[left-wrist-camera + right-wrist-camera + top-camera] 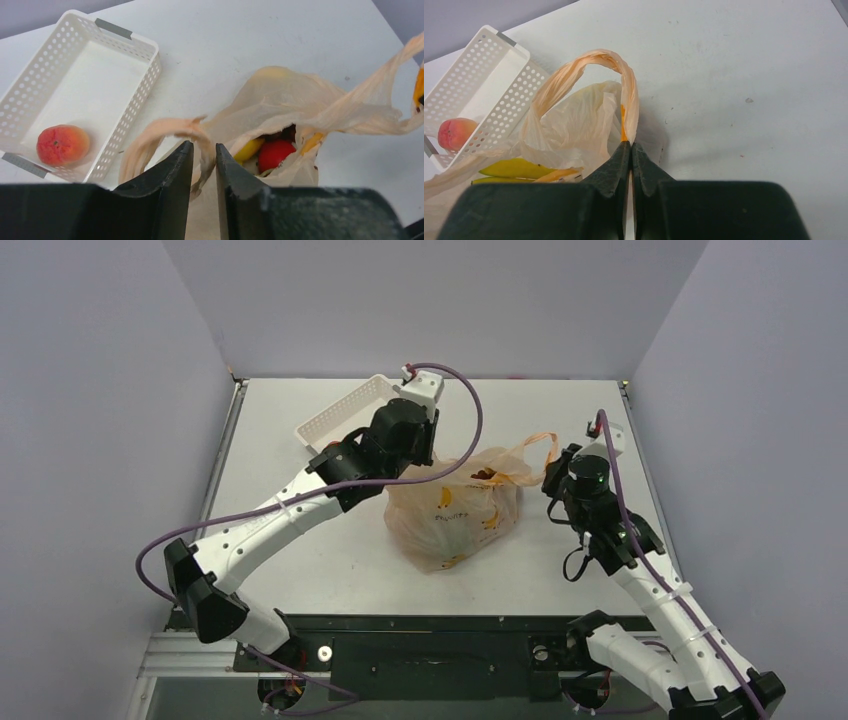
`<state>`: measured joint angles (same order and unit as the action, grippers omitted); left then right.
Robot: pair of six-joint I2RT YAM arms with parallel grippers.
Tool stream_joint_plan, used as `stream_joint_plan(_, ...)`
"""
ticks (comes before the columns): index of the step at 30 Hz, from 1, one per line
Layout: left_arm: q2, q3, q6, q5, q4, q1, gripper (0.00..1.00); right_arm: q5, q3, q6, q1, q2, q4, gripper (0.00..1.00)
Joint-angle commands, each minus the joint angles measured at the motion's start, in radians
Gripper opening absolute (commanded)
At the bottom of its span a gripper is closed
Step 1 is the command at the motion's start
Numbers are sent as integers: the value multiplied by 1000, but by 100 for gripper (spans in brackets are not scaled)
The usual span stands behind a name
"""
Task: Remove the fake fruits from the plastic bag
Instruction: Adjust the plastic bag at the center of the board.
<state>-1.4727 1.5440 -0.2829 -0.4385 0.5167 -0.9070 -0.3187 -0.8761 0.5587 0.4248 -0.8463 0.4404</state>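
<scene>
High and behind, looking down on whole table (330,570); on left wrist, close over plastic bag (280,100), facing down and forward; on right wrist, close at bag's handle; bag and white basket (137,100) shared by all three.

We see the plastic bag (452,520): pale orange, crinkly, translucent, with yellow cartoon prints. It sits mid-table, mouth gaping, loop handles raised to either side. Fake fruits (484,476) are inside: red ball (275,154), yellow oval (248,148), bananas (519,168). We can't make out the rest.
</scene>
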Motion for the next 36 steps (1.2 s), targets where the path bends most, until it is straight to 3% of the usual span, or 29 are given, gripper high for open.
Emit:
stream_joint_plan(1,-63,90,15,40,-89,73,12,5,-88,-6,-48,-40,29,0)
stream_joint_plan(2,-80,100,10,81,-91,102,5,18,-104,-3,-68,-64,33,0)
stream_joint_plan(4,-105,133,-6,159,-103,148,0,95,-157,3,-148,-105,38,0)
stream_joint_plan(11,-204,366,3,331,-114,239,0,263,-327,-8,-360,-261,53,0)
stream_joint_plan(16,-247,515,24,435,-111,249,0,275,-427,-22,-401,-281,94,0)
stream_joint_plan(18,-231,502,11,464,-106,249,0,283,-419,-31,-402,-257,101,0)
stream_joint_plan(21,-161,403,-17,506,-114,249,0,307,-346,-39,-398,-200,103,0)
stream_joint_plan(25,7,56,-78,534,-205,250,0,357,-187,-37,-369,-112,100,0)
stream_joint_plan(29,177,-209,-113,520,-280,252,0,333,-49,-37,-258,-44,101,0)
stream_joint_plan(36,396,-430,-121,508,-257,257,0,288,46,-27,-159,26,140,0)
